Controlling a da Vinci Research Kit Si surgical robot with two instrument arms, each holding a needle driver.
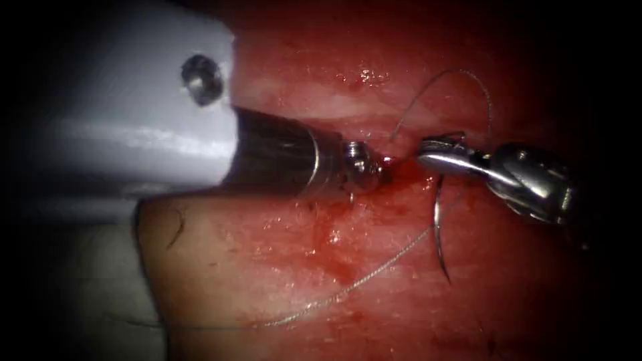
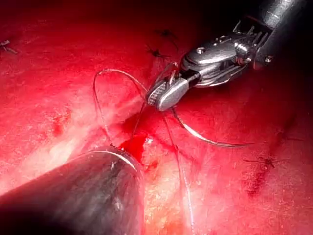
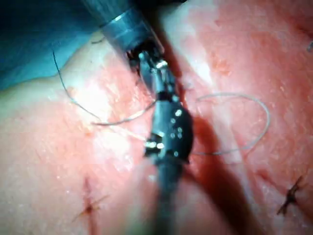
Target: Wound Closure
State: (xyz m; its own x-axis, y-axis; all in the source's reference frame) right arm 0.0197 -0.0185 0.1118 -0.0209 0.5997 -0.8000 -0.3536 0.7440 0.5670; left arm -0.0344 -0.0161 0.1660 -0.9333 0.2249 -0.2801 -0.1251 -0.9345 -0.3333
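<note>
Right hand (image 1: 428, 160): I see it coming in from the right, its ridged steel jaws closed on the needle (image 1: 438, 227) near the needle's upper end, just above the tissue (image 1: 267, 254).
Needle: thin, curved, shiny; it hangs down from my right hand over the tissue right of the cut (image 1: 391, 164). I cannot tell whether its tip touches the surface of the tissue.
Left hand (image 1: 374, 168): its tip sits at the cut, in the red fluid (image 2: 134, 144); I cannot tell how its jaws stand.
Thread (image 1: 361, 281): fine and pale; one loop arcs above my right hand, a long strand trails across the tissue toward the lower left.
Tissue: wet, glossy, pink-red, with a pale fatty band; dark stitch knots (image 3: 291, 196) sit nearby in the right wrist view.
</note>
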